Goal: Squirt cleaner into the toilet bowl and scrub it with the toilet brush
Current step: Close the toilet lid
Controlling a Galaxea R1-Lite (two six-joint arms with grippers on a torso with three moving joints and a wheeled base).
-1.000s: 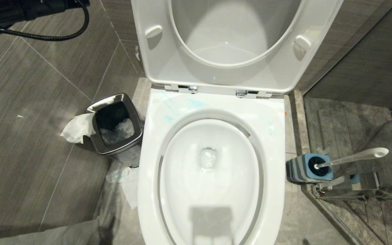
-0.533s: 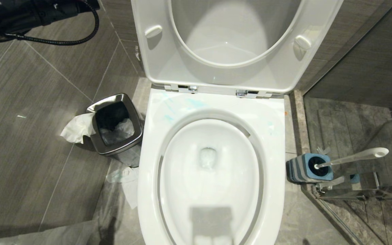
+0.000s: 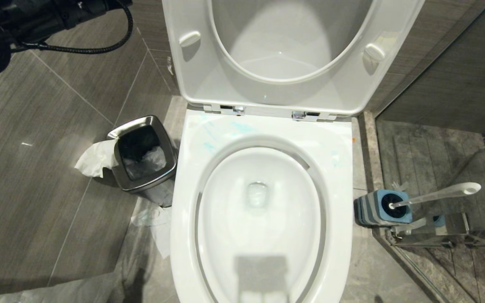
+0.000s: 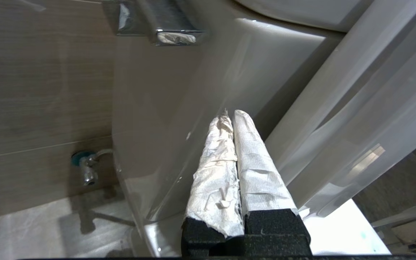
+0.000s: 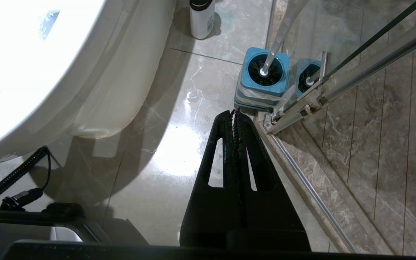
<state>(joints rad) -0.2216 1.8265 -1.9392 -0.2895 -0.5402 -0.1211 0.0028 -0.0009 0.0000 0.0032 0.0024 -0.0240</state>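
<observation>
- Your left gripper is pressed together on nothing, its fingers wrapped in white paper; the tips sit near the pale side wall of the toilet, beside the raised seat and lid.
- In the head view your left arm shows only as a dark mass at the upper left corner.
- Your right gripper is also closed and empty, hanging low over the glossy floor.
- Just beyond its tips stands the toilet brush: dark bristles sunk in a blue-topped square grey holder, the pale thin stick leaning away and ending in a rounded knob.
- To that claw's other side rises the toilet bowl: white, glossy, oval basin, broad flat rim, chrome hinges.
- The cleaner shows as faint turquoise streaks on the rim near the hinges.
- A steel waste bin with crumpled tissue stands beside the bowl.
</observation>
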